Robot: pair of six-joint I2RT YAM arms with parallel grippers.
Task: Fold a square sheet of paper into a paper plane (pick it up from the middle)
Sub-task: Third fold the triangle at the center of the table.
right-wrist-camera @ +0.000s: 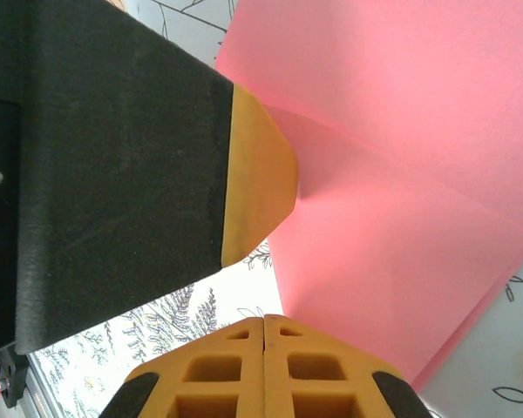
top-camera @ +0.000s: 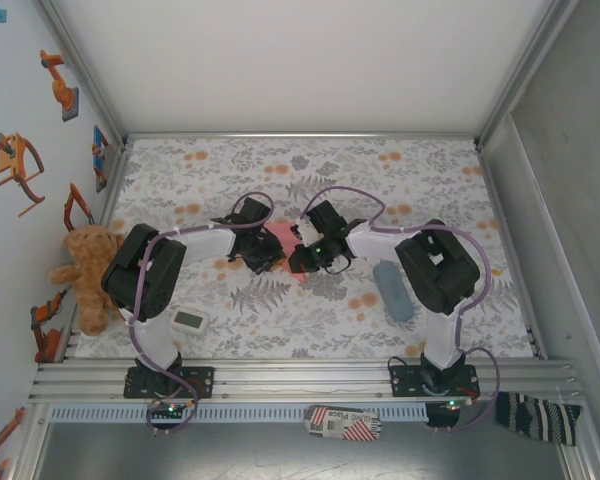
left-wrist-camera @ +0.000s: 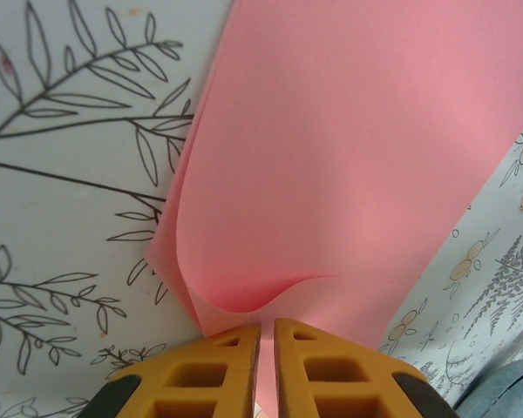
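Pink paper [left-wrist-camera: 349, 157] under left claw [left-wrist-camera: 267, 326] and right claw [right-wrist-camera: 264, 320] from either side, likely steadying it for a crease.

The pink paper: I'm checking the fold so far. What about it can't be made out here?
Top view: the pink paper is tiny, mostly covered by the left gripper and right gripper.
Left wrist view: its far end runs off the top edge.
Right wrist view: the left gripper hides its left side; top and right edges cut the rest.
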